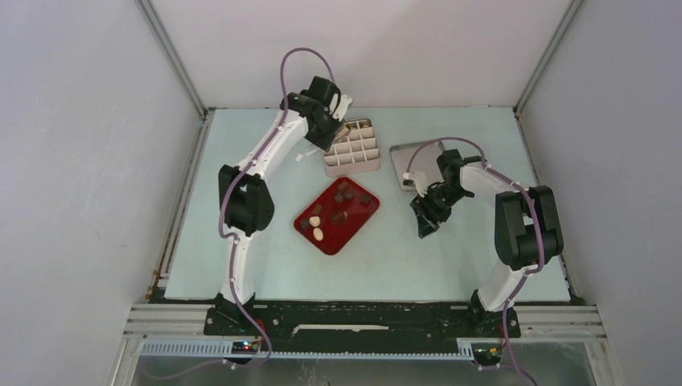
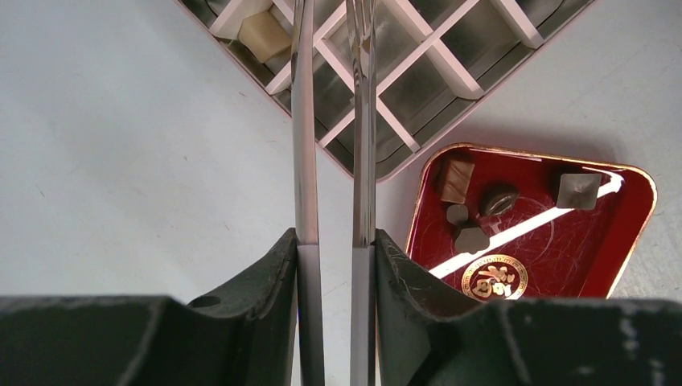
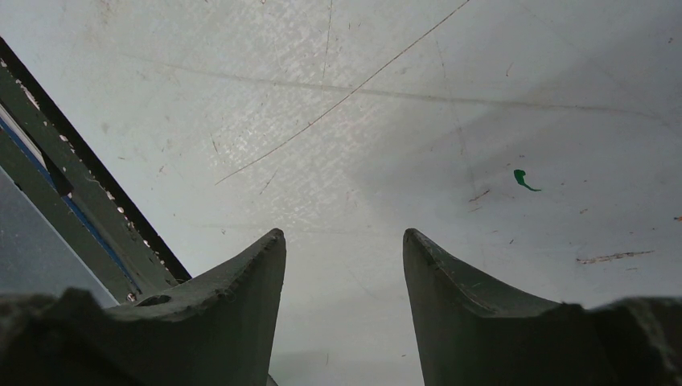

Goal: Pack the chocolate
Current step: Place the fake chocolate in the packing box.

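Chocolate (image 1: 340, 215): small bite-sized pieces, dark brown and cream-white, lying loose on the red tray (image 1: 342, 238), a glossy rounded-square dish with a thin gold rim, set cornerwise at mid-table between the two arms. Two cream ovals sit at its near-left side; the dark pieces are scattered beyond them. The left wrist view resolves five dark shapes: a brown rectangular bar, a glossy oval, a matt square, a small round and a lobed, heart-like piece. A white stripe crosses the lacquer, and a round gold emblem (image 2: 494, 277) lies close to the lobed piece.

Level with the tray, to its right, the right gripper (image 1: 425, 219) hangs over the table (image 1: 450, 265), its dark wedge-shaped fingers spread apart with nothing between them. The surface below is pale, matt and finely scratched, with one small green fleck.

Farther back lies a silver-grey rounded-square lid (image 1: 404, 157), partly covered by the right arm. Just left of it stands the divided box (image 1: 354, 169), a rounded-square tin whose white lattice forms square cells over a dull metallic floor.

Farthest, over the box's far-left corner, the left gripper (image 1: 331, 133) is clenched on tweezers (image 2: 304, 121), two slim polished steel blades running out over the lattice, tips beyond the frame. A cream block (image 2: 261, 34) rests in a cell beside them
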